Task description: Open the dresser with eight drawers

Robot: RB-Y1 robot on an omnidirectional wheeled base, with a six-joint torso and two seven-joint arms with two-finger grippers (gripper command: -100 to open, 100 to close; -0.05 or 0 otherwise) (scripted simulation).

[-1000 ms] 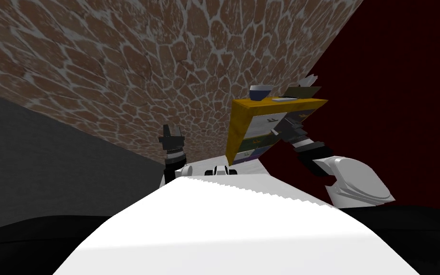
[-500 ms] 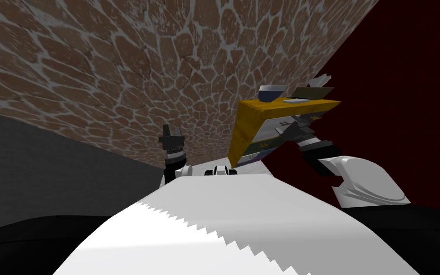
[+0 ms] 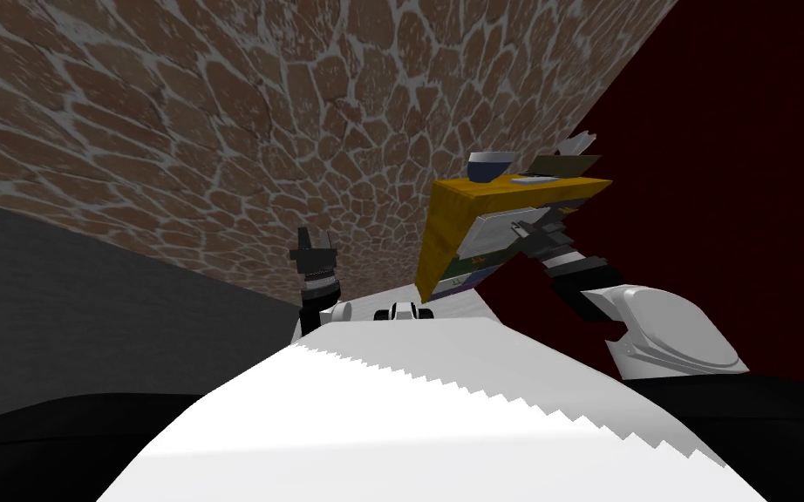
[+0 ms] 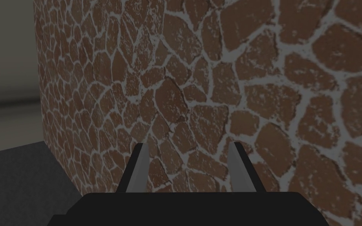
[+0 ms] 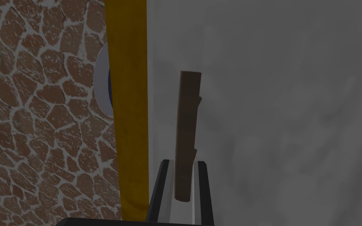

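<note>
The dresser has a yellow top and side and stands against the dark red wall at the right. Its drawer fronts are of different colours, with small handles. My right gripper is at the upper drawer front. Seen from the right wrist, the right gripper is shut on a brown bar handle, with its fingers pressing both sides of the handle's near end. The yellow edge runs beside the handle. My left gripper is raised near my chest, its fingers open and holding nothing.
A blue and white bowl and a dark flat object rest on the dresser top. A brown stone-patterned wall stands ahead, the dark red wall is to the right, and grey floor is at the left.
My right gripper's fingers have closed on the drawer handle. The head view has shifted a little; the left arm has stayed in place.
</note>
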